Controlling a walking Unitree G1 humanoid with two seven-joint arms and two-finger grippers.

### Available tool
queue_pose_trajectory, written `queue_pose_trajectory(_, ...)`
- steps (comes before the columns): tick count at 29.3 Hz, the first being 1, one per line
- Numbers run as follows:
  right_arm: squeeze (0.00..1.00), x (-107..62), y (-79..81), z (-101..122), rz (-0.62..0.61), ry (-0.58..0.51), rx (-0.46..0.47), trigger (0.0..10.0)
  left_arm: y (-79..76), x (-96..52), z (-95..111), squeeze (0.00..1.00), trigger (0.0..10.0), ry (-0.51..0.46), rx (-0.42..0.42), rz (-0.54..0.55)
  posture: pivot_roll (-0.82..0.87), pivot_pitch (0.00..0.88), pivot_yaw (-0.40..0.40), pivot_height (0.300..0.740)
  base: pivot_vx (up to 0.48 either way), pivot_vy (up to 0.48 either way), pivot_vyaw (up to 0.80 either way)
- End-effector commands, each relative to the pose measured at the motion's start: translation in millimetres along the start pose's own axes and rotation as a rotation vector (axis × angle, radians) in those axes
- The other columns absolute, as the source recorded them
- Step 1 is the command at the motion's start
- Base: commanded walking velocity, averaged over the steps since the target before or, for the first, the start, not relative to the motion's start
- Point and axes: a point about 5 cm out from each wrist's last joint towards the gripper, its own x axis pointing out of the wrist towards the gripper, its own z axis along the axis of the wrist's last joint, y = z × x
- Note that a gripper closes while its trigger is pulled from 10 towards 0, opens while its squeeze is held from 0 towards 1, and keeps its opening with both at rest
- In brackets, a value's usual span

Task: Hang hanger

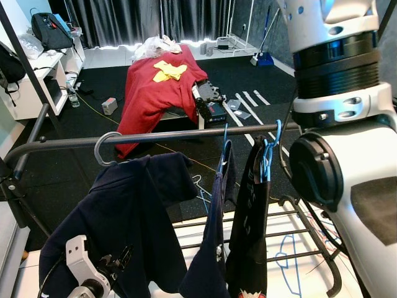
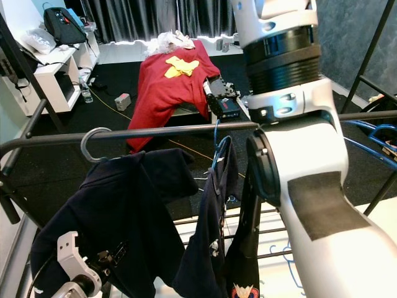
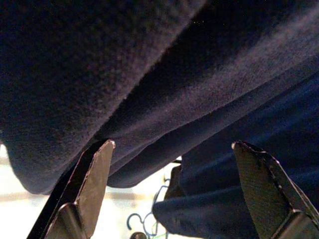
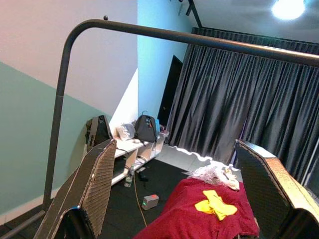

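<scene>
Hanger point(image 1: 107, 149) hooking over the dark rail point(image 1: 161, 135) at left, carrying a navy garment point(image 1: 124, 217); far off, red cloth point(image 1: 155, 87) lying over black floor point(image 1: 93, 127), curtains point(image 1: 124, 22) behind.

Left gripper point(image 3: 172, 191) spreading wide beneath navy fabric, gripping nothing.

Right gripper point(image 4: 174, 191) gaping wide, empty, below the rail, facing curtains and a white shelf point(image 4: 132, 144).

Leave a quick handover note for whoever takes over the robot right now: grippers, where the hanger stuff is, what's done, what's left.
Left gripper: jaws open, empty, right under the hem of the dark navy sweatshirt.
Right gripper: jaws open, empty, raised beside the dark metal clothes rail.
Silver hanger hook carrying the sweatshirt sits on the rail. Two more dark garments hang alongside on blue hangers.
Done: hanger appears hung.
Left: probably just back both arms away; check the hook is seated.
</scene>
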Motion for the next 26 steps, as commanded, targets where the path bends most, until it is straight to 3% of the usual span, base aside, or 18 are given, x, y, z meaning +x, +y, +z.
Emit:
queue_pose_trajectory(1,0.00,1.6,3.3,1,0.012,0.000,-0.005,10.0,1.9,-1.0,0,0.00,10.0,0.001,0.002,0.005,-0.12,0.000,0.001,0.736,0.000,0.000,0.00)
queue_pose_trajectory(4,0.00,5.0,9.8,11,0.028,-0.023,-0.034,10.0,1.6,-0.7,0,0.00,10.0,-0.001,0.002,0.005,-0.13,0.000,0.006,0.736,0.000,0.000,0.00)
queue_pose_trajectory(7,0.00,3.9,3.9,14,0.008,-0.030,-0.050,10.0,2.2,-1.2,0,0.00,10.0,0.002,0.005,0.003,-0.13,0.000,0.010,0.736,0.000,0.000,0.00)
queue_pose_trajectory(14,0.00,2.6,0.0,8,0.001,-0.014,-0.011,10.0,2.7,-1.7,-1,0.00,10.0,0.003,0.006,0.003,-0.13,0.000,0.009,0.736,0.000,0.000,0.00)
queue_pose_trajectory(15,0.00,-0.1,-5.1,-10,-0.006,0.035,0.054,10.0,2.7,-2.0,-1,0.00,10.0,0.003,0.006,0.004,-0.10,0.000,0.006,0.736,0.000,0.000,0.00)
queue_pose_trajectory(17,0.00,-0.1,-5.1,-10,-0.006,0.035,0.054,10.0,2.7,-2.0,-1,0.00,10.0,0.003,0.006,0.004,-0.10,0.000,0.006,0.736,0.000,0.000,0.00)
queue_pose_trajectory(19,0.00,-29.1,-33.6,-85,-0.120,0.178,0.131,10.0,3.0,-4.9,-1,0.00,10.0,-0.012,0.006,0.006,-0.09,0.000,-0.008,0.736,0.000,0.000,0.00)
queue_pose_trajectory(20,0.00,-42.6,-41.9,-107,-0.163,0.218,0.143,10.0,2.9,-5.9,-1,0.00,10.0,-0.015,0.010,0.005,-0.09,0.000,-0.008,0.736,0.000,0.000,0.00)
queue_pose_trajectory(21,0.00,-42.6,-41.9,-107,-0.163,0.218,0.143,10.0,2.9,-5.9,-1,0.00,10.0,-0.015,0.010,0.005,-0.09,0.000,-0.008,0.736,0.000,0.000,0.00)
queue_pose_trajectory(23,0.00,-62.7,-49.3,-136,-0.211,0.230,0.171,10.0,1.9,-6.7,-1,0.00,10.0,-0.019,0.025,-0.002,-0.08,0.000,-0.017,0.736,0.000,0.000,0.00)
queue_pose_trajectory(24,0.00,-62.7,-49.3,-136,-0.211,0.230,0.171,10.0,1.9,-6.7,-1,0.00,10.0,-0.019,0.025,-0.002,-0.08,0.000,-0.017,0.736,0.000,0.000,0.00)
queue_pose_trajectory(26,0.00,-76.9,-43.7,-160,-0.225,0.249,0.221,10.0,0.9,-8.5,-1,0.00,10.0,-0.021,0.049,-0.016,-0.09,0.000,-0.009,0.736,0.000,0.000,0.00)
